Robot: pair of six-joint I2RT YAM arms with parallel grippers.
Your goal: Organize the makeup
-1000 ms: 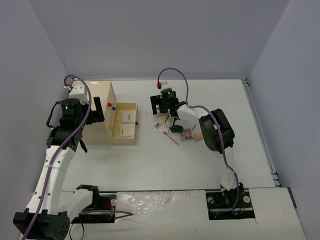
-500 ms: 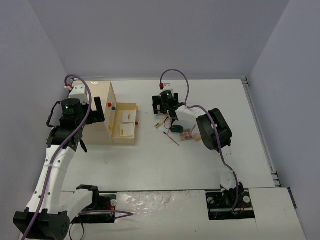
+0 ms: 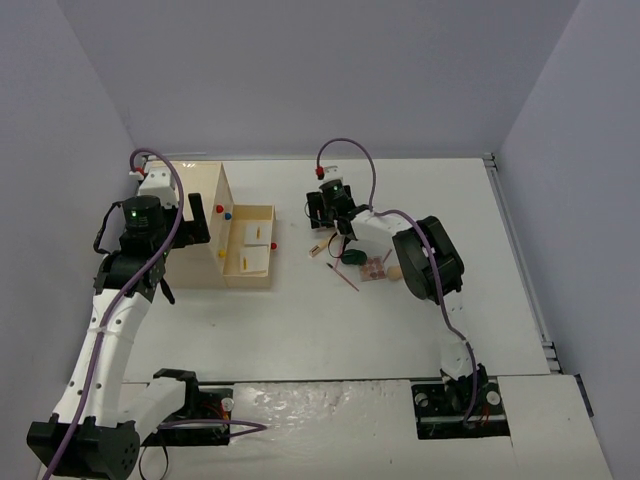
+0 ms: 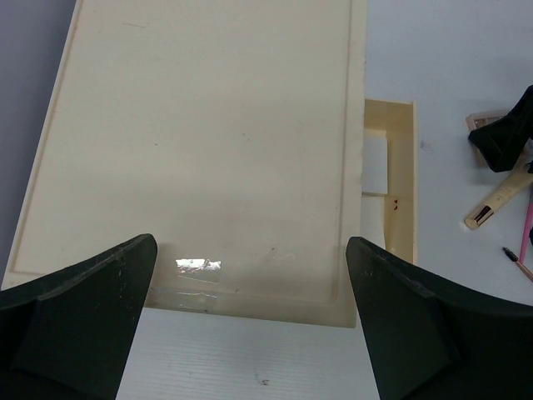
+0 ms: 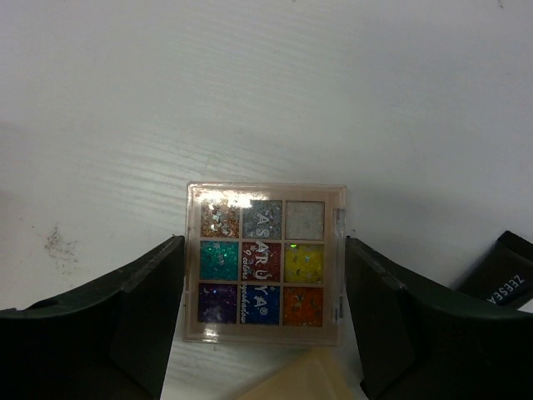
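Note:
A square palette [image 5: 264, 262] with nine glitter colours sits between the fingers of my right gripper [image 5: 264, 321], which press on its left and right edges at about table height. In the top view that gripper [image 3: 325, 213] is at the far centre. The other makeup lies in a pile nearer: a dark green compact [image 3: 354, 257], a small palette [image 3: 375, 268], a beige sponge [image 3: 396, 272], a pink pencil [image 3: 343, 277] and a brush [image 3: 322, 247]. My left gripper [image 4: 250, 333] is open and empty above the near edge of the box lid [image 4: 208, 142].
The big beige wooden box [image 3: 250, 215] with coloured knobs stands open at the left, with white cards [image 3: 250, 260] in its tray. A black tube [image 5: 500, 279] and a beige corner [image 5: 304, 379] lie close to the held palette. The room's walls stand round the table.

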